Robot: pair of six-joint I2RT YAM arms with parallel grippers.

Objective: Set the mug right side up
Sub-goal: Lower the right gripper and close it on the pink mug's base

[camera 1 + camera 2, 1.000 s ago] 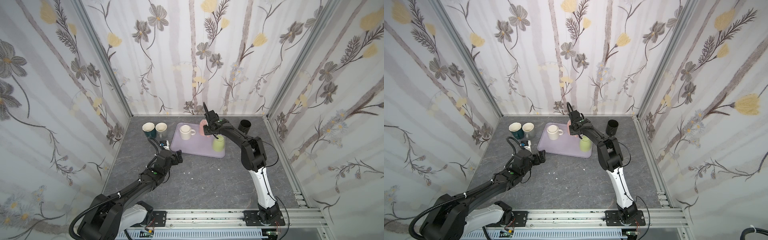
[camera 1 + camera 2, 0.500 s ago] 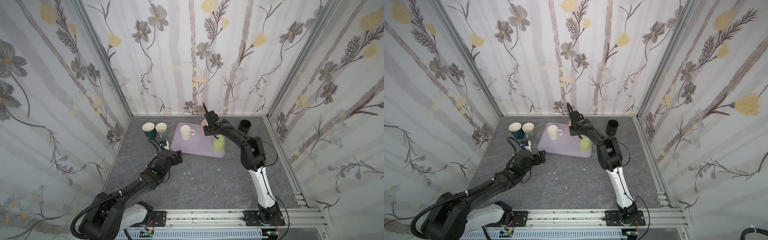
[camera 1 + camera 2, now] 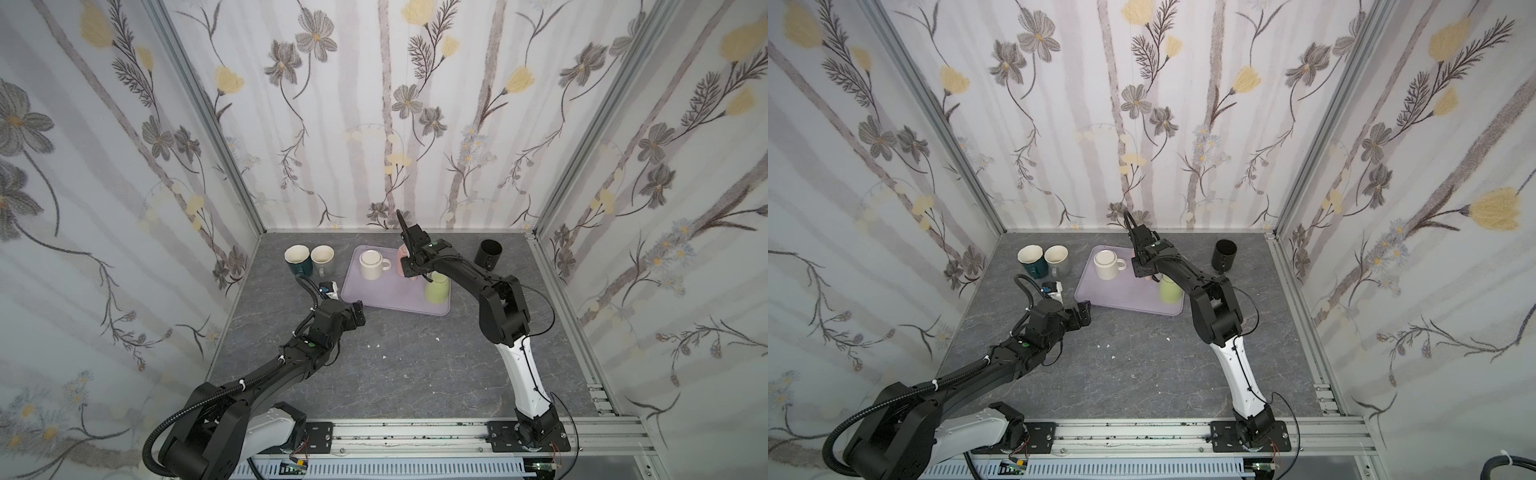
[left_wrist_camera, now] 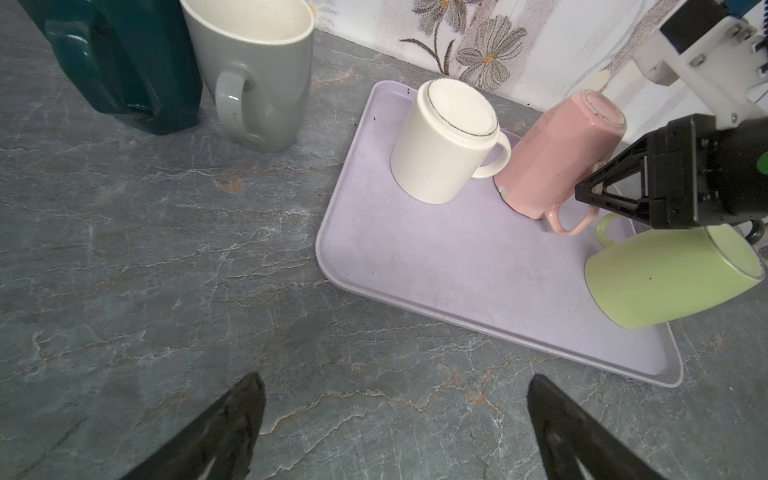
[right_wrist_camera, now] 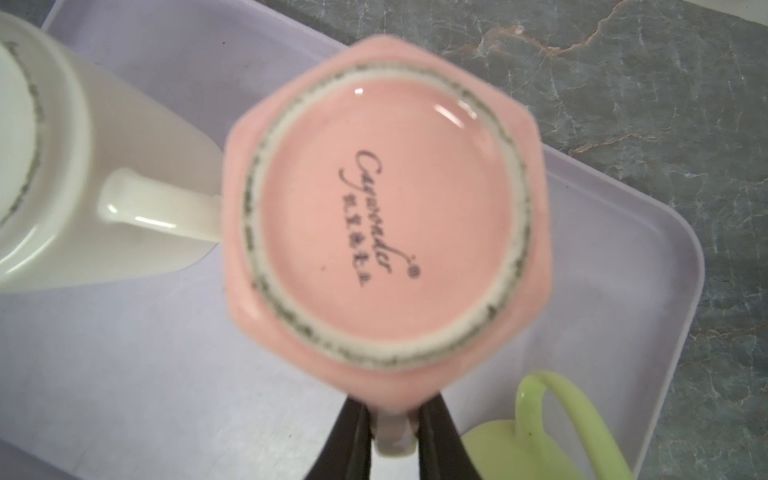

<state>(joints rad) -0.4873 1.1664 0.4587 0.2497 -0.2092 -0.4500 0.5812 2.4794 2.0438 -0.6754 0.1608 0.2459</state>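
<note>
My right gripper (image 5: pixel 390 419) tight on the handle (image 5: pixel 392 440) of the upside-down pink mug (image 5: pixel 382 216); my left gripper (image 4: pixel 395 379) wide apart, empty.

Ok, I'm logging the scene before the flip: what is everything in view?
tray: one, lilac, back of the table
cream mug: one, cream, base up on the tray
pink mug: one, pink, base up on the tray
green mug: one, pale green, base up on the tray
teal mug: one, dark teal, upright left of the tray
grey mug: one, grey, upright beside the teal mug
black cup: one, black, right of the tray
table: one, grey marbled, under everything
left gripper: one, black, open above the table
right gripper: one, black, shut on the pink mug's handle
</note>
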